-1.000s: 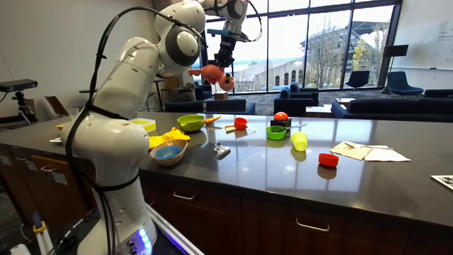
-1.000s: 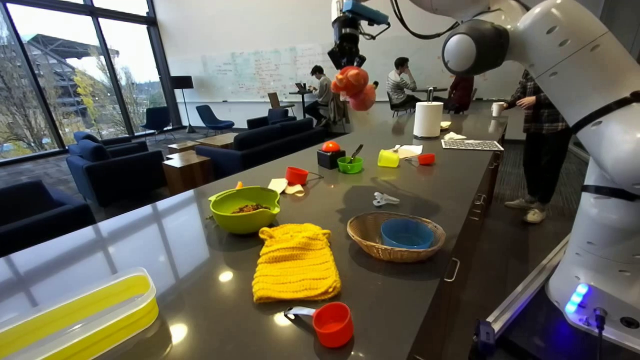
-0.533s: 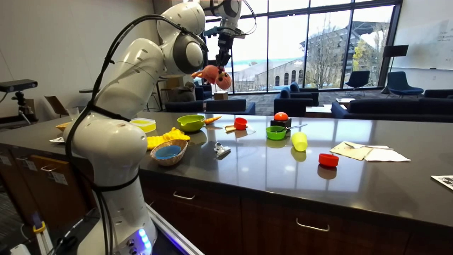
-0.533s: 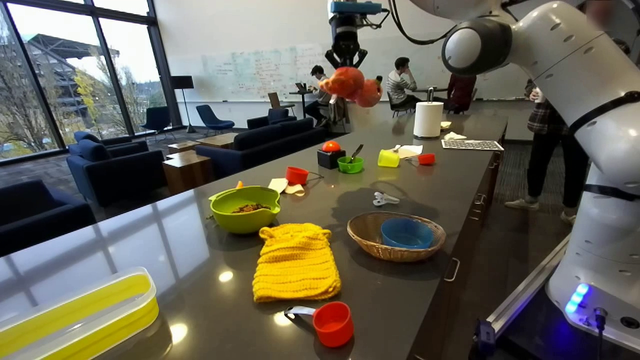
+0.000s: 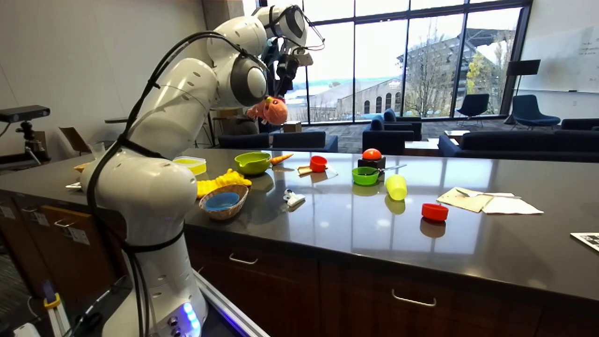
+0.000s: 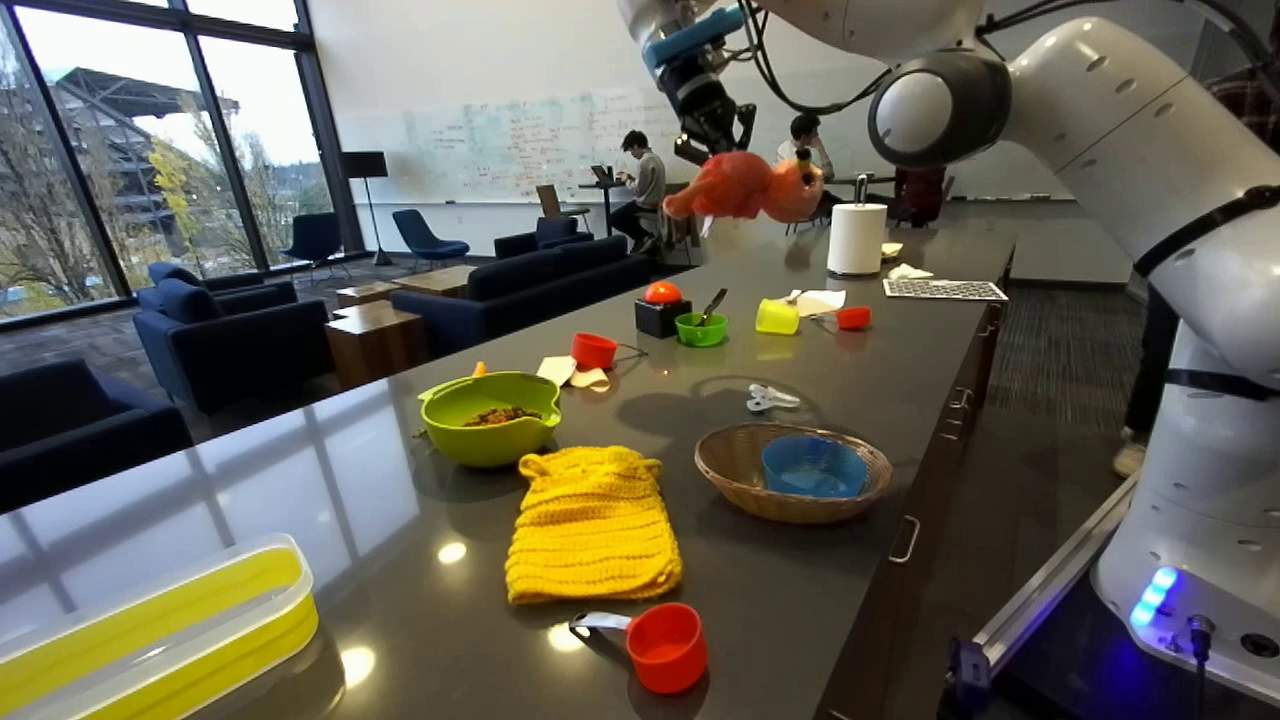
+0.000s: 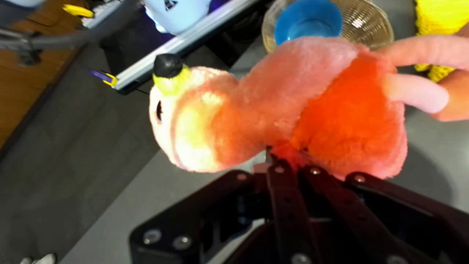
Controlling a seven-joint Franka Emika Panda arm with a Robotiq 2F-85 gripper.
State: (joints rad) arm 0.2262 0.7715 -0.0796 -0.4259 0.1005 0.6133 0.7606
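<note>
Gripper (image 7: pixel 287 156) pinching plush bird (image 7: pixel 282 99), wrist view, legs (image 7: pixel 421 91) cropped

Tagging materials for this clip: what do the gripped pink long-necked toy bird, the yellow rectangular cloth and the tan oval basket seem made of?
Pink long-necked toy bird: likely plush fabric, matte; its edges look fuzzy.
Yellow rectangular cloth: knitted or crocheted yarn, matte; ribbed rows show.
Tan oval basket: woven wicker, or plastic imitating it; crossing strands show, with a glint in the wrist view.

A pink plush bird (image 7: pixel 293 106) with an orange-red patch and black-tipped yellow beak hangs roughly level, pinched by the claw (image 7: pixel 291 157) above the counter (image 6: pixel 760 570).
</note>
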